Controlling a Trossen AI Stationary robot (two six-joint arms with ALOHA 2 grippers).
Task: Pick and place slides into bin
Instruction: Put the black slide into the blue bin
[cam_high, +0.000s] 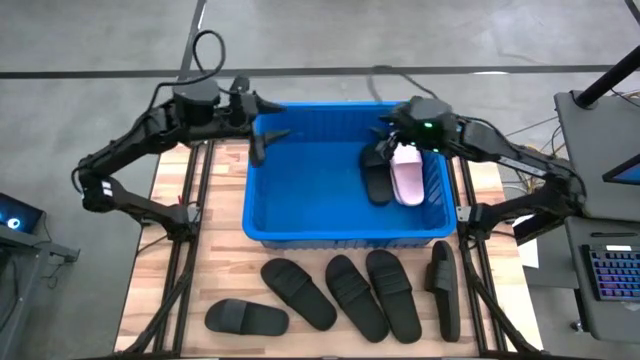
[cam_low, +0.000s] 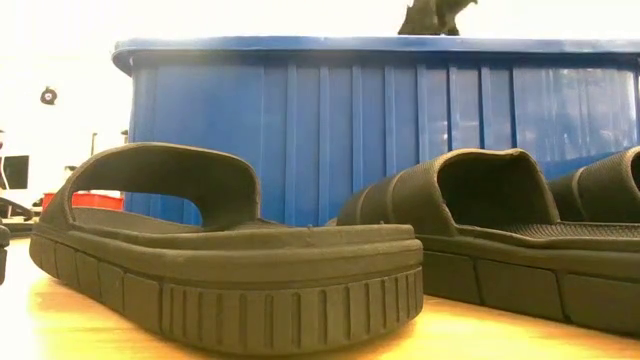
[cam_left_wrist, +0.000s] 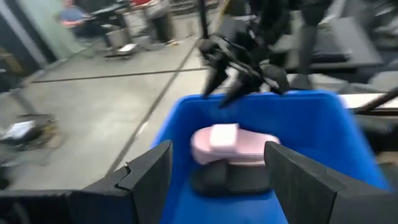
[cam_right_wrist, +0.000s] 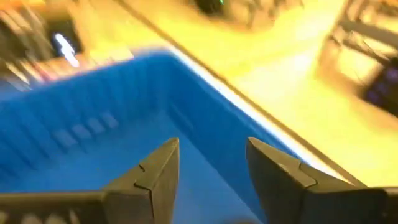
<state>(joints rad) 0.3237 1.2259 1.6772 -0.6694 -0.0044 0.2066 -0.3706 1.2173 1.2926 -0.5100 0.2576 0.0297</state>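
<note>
Bin (cam_high: 345, 232) sits at the table's (cam_high: 225, 200) far middle. Inside, right side: one pink slide (cam_high: 407, 174) touching one black slide (cam_high: 376, 178), side by side. Right tool (cam_high: 387, 137) hovers over the bin's far right corner above those two, fingers apart, holding nothing. Left tool (cam_high: 268, 142) is over the bin's far left corner, fingers apart, empty too.

Five black slides lie on the table near side of the bin: one (cam_high: 246, 318) at far left, three (cam_high: 297, 292) (cam_high: 356, 296) (cam_high: 393, 293) clustered in the middle, one (cam_high: 444, 286) at right by the rail. Low view: the bin wall blocks sight of anything inside it.
</note>
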